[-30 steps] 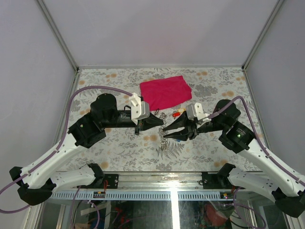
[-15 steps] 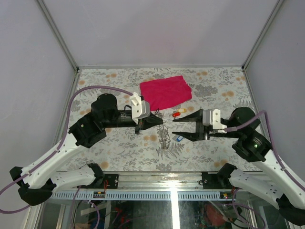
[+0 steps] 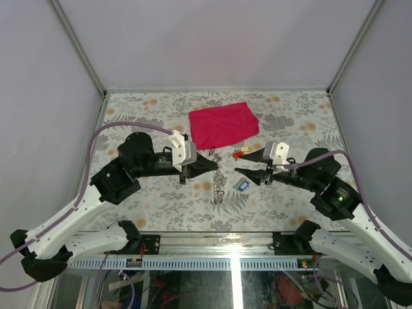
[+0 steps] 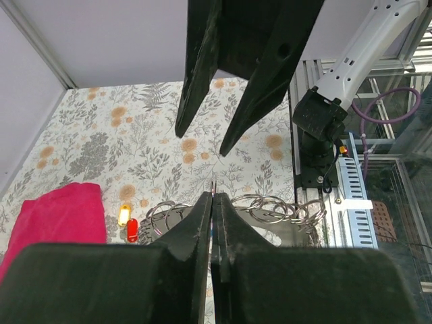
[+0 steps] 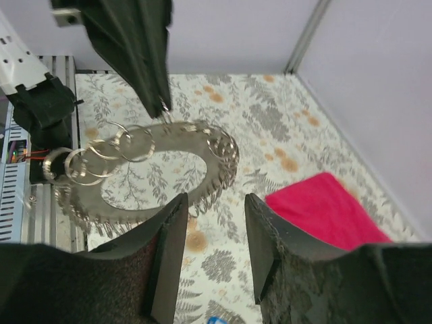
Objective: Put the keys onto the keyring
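Overhead, left arm: reaching in from the left across the flower-patterned desk (image 3: 161, 199), forearm held high and level, left gripper (image 3: 212, 165) pointing right toward the middle.
Left gripper state: fingers pressing together, pinching the top edge of the large flat shiny silver keyring (image 5: 219, 158).
Right arm: stretching in from the right, elbow bending back, right gripper (image 3: 237, 163) pointing left and facing the other one, near it but not touching.
Right gripper state: fingers standing apart, holding nothing.
Keyring position: hanging off the left fingertips between the two grippers, above the desk middle.
Keyring look: a wide oval band with an open centre, tilting, carrying many small wire rings along its edge.
Loose pieces: small red and yellow tags (image 3: 239, 154) lying just beyond the right gripper; small blue tag (image 3: 243, 186) lying just in front of it.
Cloth: crumpled magenta cloth (image 3: 222, 123) lying farther back.
Hard to make out: whether the tags are carrying metal keys is too small to tell; the ring's lower edge is blurring into the pattern from overhead.
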### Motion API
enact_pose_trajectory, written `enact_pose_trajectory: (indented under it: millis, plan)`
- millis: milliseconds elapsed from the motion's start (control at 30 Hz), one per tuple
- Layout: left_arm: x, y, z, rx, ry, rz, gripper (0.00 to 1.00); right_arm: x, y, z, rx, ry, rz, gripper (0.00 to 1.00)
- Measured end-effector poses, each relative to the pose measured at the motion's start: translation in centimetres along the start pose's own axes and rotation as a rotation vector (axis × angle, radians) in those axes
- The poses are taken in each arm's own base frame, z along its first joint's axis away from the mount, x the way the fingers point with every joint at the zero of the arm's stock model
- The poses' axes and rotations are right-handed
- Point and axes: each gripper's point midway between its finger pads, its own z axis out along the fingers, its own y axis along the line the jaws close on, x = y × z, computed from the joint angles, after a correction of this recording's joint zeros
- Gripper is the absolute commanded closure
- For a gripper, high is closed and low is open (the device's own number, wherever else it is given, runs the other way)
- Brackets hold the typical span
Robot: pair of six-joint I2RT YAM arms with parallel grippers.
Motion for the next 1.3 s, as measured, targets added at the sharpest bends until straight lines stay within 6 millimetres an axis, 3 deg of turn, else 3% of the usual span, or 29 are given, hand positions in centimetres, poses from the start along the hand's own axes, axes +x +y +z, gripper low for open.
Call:
enact_pose_trajectory:
  millis: [200, 367, 667, 800, 1067, 1300]
  plan:
    - [0.1, 0.1, -0.2, -0.020, -0.010, -0.008, 1.00, 4.6, -1.0, 0.6, 0.116, 0.160, 0.233, 0.54]
    - [0.1, 0.3, -0.2, -0.032, -0.007, -0.029, 1.00, 10.8, -1.7, 0.9, 0.264, 0.384, 0.464, 0.54]
    - [1.4, 0.7, -0.1, -0.071, 0.016, -0.065, 1.00, 21.2, -3.5, -1.2, 0.514, 0.711, 0.748, 0.56]
    - [1.7, 0.9, -0.3, -0.091, 0.020, -0.070, 1.00, 25.9, -3.0, -2.4, 0.565, 0.843, 0.843, 0.56]
    - [1.7, 2.3, -0.5, -0.193, 0.013, -0.161, 1.00, 30.9, -2.0, -3.0, 0.578, 0.997, 0.901, 0.56]
    - [2.2, 2.5, 0.0, -0.226, -0.032, -0.285, 1.00, 32.8, -1.7, -2.9, 0.576, 1.030, 0.908, 0.60]
